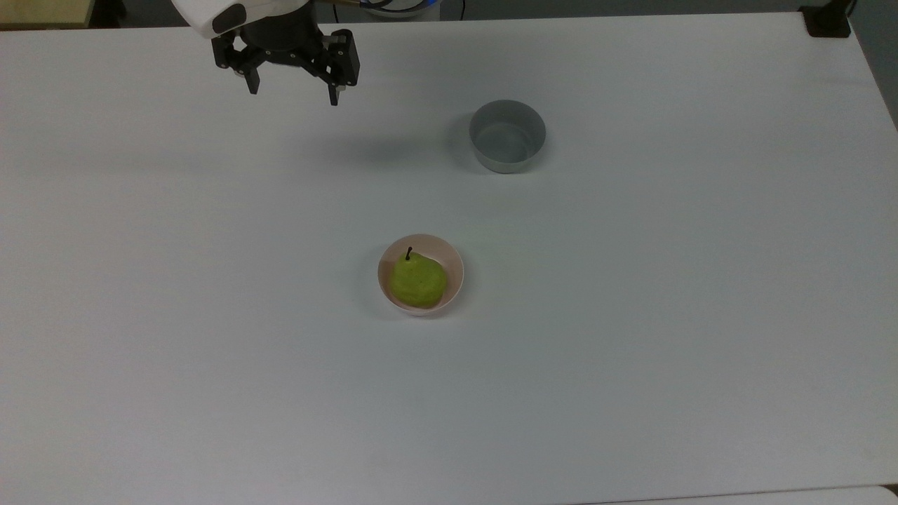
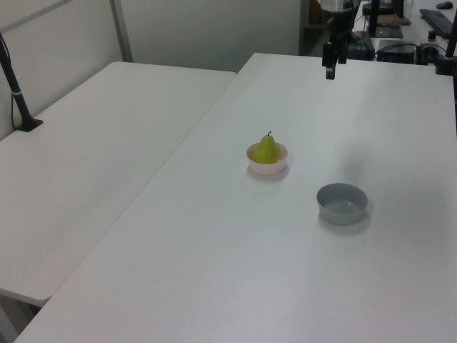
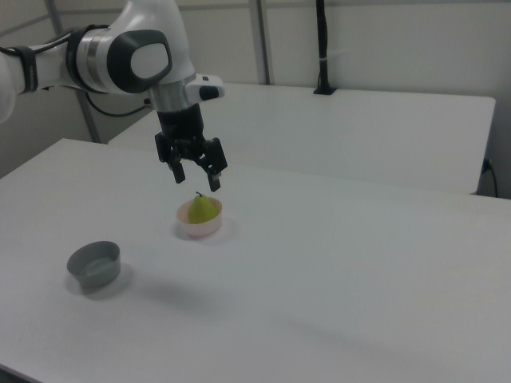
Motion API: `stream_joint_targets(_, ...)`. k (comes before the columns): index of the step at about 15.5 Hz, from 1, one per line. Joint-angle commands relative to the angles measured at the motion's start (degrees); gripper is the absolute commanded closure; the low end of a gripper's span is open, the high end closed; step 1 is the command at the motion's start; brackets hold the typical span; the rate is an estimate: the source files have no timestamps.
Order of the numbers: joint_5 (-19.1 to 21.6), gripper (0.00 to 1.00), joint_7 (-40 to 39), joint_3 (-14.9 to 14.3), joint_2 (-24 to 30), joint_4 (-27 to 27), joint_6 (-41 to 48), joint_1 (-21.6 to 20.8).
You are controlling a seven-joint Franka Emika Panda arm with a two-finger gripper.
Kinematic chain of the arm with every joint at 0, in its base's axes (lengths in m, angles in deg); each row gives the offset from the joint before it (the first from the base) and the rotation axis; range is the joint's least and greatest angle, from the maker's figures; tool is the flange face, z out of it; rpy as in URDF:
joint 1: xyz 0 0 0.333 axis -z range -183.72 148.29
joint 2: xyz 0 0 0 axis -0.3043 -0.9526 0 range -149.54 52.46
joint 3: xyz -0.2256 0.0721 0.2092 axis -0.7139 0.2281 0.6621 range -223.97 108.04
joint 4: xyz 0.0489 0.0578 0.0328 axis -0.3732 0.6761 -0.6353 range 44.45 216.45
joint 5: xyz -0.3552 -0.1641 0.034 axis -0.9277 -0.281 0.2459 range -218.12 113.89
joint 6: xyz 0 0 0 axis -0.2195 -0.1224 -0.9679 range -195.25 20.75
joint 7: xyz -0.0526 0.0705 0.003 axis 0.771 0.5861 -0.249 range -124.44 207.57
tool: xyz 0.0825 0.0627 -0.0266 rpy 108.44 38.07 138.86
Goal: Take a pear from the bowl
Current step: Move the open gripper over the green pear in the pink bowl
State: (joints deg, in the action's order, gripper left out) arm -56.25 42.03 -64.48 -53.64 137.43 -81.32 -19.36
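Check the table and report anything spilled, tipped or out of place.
Nothing stands out. The pear sits stem-up in the pink bowl, the grey bowl stands upright and empty, and the hand hangs open above the table.

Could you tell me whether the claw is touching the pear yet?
Apart. The top view shows the open claw far up the table from the pear, which sits in the pink bowl.

A grey bowl [image 1: 507,136] stands on the white table [image 1: 631,351], nearer its far edge in the top view.
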Motion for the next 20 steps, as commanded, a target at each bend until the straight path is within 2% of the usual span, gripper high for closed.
stream_joint_targets(1,-1.23,0.00,-1.52,-0.68,1.58,1.29,0.00,-0.46)
stream_joint_targets(16,-1.23,0.00,-1.44,-0.78,-1.14,-0.74,-1.76,-2.58)
stream_joint_targets(20,-1.23,0.00,-1.43,-1.13,-2.90,-0.82,-5.81,-3.02)
